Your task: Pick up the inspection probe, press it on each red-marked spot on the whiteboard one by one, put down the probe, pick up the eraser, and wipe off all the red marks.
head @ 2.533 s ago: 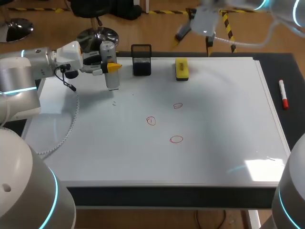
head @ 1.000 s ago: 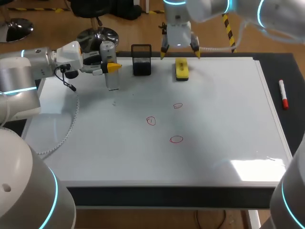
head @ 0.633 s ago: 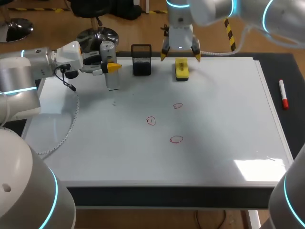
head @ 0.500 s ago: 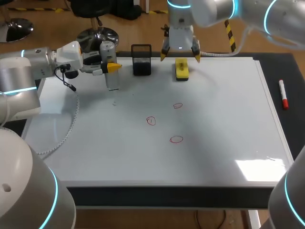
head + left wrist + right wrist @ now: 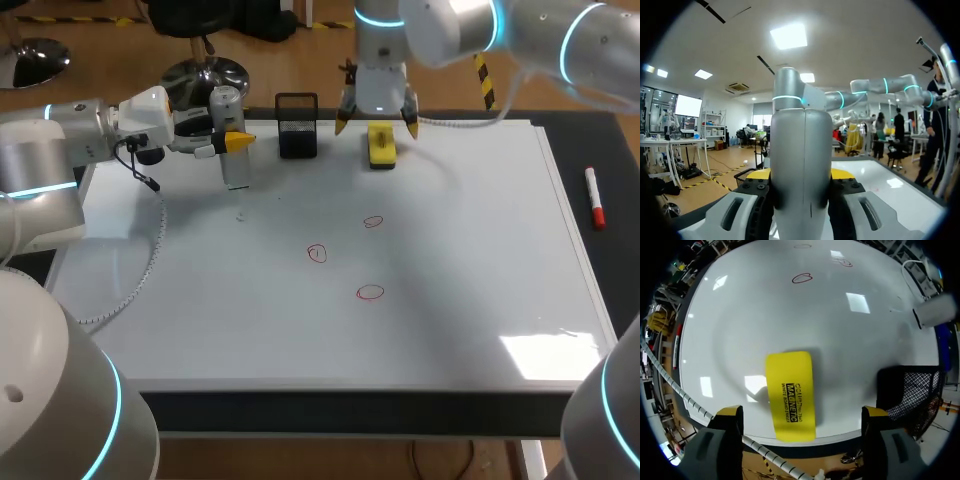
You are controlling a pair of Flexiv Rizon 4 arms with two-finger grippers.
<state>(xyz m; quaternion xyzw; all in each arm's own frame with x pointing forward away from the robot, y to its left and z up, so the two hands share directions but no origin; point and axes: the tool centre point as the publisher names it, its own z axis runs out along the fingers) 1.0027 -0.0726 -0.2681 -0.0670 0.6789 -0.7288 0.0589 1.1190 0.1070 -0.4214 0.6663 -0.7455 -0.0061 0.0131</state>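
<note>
Near the far-left edge of the whiteboard (image 5: 480, 250), the left gripper (image 5: 232, 143) is clamped on the upright inspection probe (image 5: 233, 172), well apart from the yellow eraser (image 5: 381, 145). Further right, the right gripper (image 5: 377, 124) hangs directly over that eraser, fingers spread wide. One finger sits off each long side, so the eraser's long axis runs between them, untouched.

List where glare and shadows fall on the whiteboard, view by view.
Head view: a bright glare patch on the whiteboard near its front right corner. Right wrist view: several light patches mirrored on it, soft shadow beside the eraser. Left wrist view: the probe blocks most; one reflection beyond it.
</note>
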